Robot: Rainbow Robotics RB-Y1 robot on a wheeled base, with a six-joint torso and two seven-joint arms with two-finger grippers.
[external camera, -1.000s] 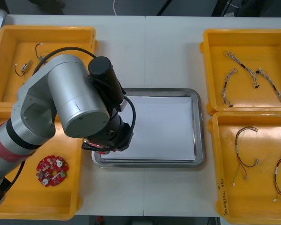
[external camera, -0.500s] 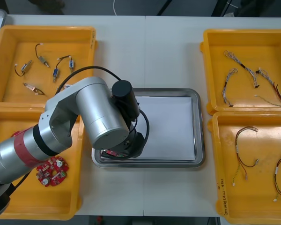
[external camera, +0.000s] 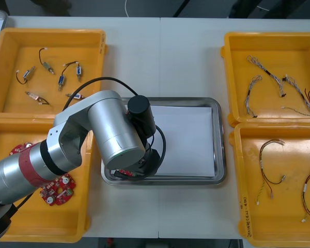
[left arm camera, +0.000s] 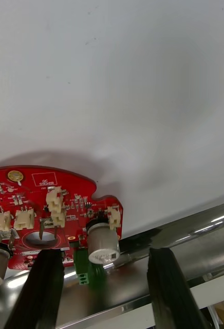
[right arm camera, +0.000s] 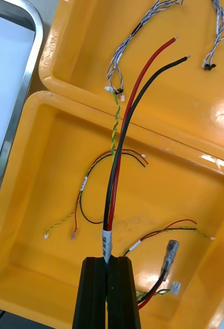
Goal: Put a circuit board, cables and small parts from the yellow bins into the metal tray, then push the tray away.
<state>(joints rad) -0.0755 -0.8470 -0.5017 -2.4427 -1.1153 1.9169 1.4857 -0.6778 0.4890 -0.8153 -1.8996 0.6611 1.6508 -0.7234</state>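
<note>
At the tray's near-left corner: a round red circuit board lies on the white floor of the metal tray, with its edge at the shiny rim.
Left gripper: low over that board, fingers spread apart. One stands over the board's edge and the other clear of it, so the board appears released.
Right gripper: raised above the right-hand yellow bins, fingers clenched on a red and black cable that runs out beyond the tips.
Left-hand yellow bins: spare circuit boards in the near bin, small metal parts in the far one.
Right-hand stock: twisted blue and white cables in the far bin, thin red and black cables in the near one.
Done, by appearance: the board is delivered and one cable is lifted from its bin.
Remaining, by judgement: carry the cable to the tray, add small parts, withdraw both arms and push the tray away.
</note>
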